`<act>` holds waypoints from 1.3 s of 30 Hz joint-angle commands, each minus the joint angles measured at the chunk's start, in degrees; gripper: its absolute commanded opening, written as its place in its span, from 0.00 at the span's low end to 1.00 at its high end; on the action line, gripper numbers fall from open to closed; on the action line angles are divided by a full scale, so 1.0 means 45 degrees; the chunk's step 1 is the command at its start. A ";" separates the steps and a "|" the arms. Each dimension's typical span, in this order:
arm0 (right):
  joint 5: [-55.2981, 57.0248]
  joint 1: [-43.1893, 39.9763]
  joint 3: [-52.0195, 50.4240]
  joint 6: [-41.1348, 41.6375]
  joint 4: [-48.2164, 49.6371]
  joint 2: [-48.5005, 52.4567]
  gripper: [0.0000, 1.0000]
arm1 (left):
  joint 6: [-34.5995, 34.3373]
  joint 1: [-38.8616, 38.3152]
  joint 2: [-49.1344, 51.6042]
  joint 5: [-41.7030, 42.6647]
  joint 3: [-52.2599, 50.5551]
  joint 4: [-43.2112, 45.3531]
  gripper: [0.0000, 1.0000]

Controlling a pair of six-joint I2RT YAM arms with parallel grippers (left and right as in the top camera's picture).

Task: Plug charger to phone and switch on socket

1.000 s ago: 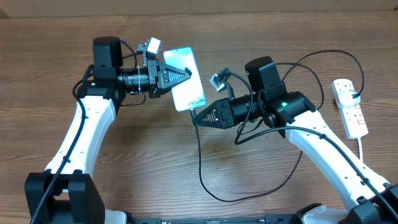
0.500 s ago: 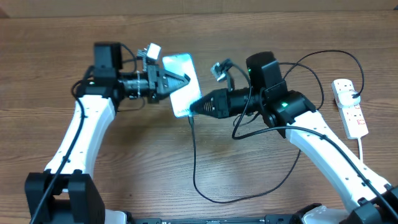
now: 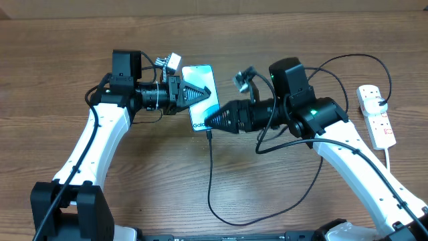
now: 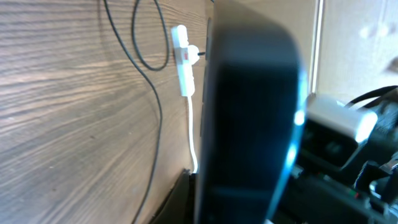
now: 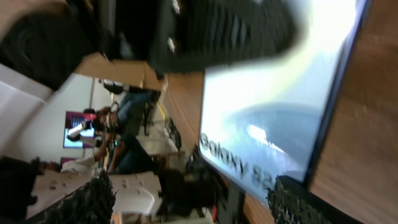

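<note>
My left gripper (image 3: pixel 199 94) is shut on the phone (image 3: pixel 202 100) and holds it tilted above the table. In the left wrist view the phone (image 4: pixel 249 124) is a dark slab edge-on. The right wrist view shows its bright screen (image 5: pixel 280 106) with the "Galaxy" text. My right gripper (image 3: pixel 211 122) stands open at the phone's lower edge, its fingers (image 5: pixel 81 202) wide apart. The charger cable (image 3: pixel 210 167) hangs from that edge and loops over the table. Whether its tip is seated I cannot tell. The socket (image 3: pixel 376 115) lies far right.
A white plug (image 3: pixel 382 102) sits in the socket, and a white cord (image 3: pixel 390 161) trails from it toward the front. Both also show in the left wrist view as the socket (image 4: pixel 182 59) and cord (image 4: pixel 192 134). The robots' own black cables arc over the right arm.
The right gripper opened at the phone's lower edge and let the cable tip go. The left arm shifted the phone slightly right and lower.
</note>
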 commanded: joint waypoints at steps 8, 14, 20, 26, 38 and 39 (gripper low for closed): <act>0.0627 0.0000 -0.0185 -0.1889 -0.2992 0.0233 0.81 | -0.0442 -0.0053 -0.0262 0.1613 0.0291 0.0107 0.04; -0.0758 0.0000 -0.0185 -0.1923 -0.2108 0.0228 0.67 | -0.0447 -0.0053 -0.0262 0.1617 0.0291 0.0097 0.04; -0.2006 0.0049 -0.0185 -0.1923 -0.1953 0.0228 0.64 | -0.0729 -0.0053 -0.0267 0.1671 0.0291 0.0092 0.04; -0.1486 0.0641 -0.0214 -0.1807 -0.1904 0.0233 0.62 | -0.0903 -0.0058 -0.0267 0.2055 0.0291 0.0136 0.04; -0.1054 0.0913 -0.0209 -0.1044 -0.0903 0.0228 0.04 | -0.1059 -0.0053 -0.0267 0.2574 0.0291 0.0151 0.04; -0.1049 0.0913 -0.0209 -0.1044 -0.0884 0.0233 0.04 | -0.1039 -0.0053 -0.0267 0.2574 0.0291 0.0160 0.04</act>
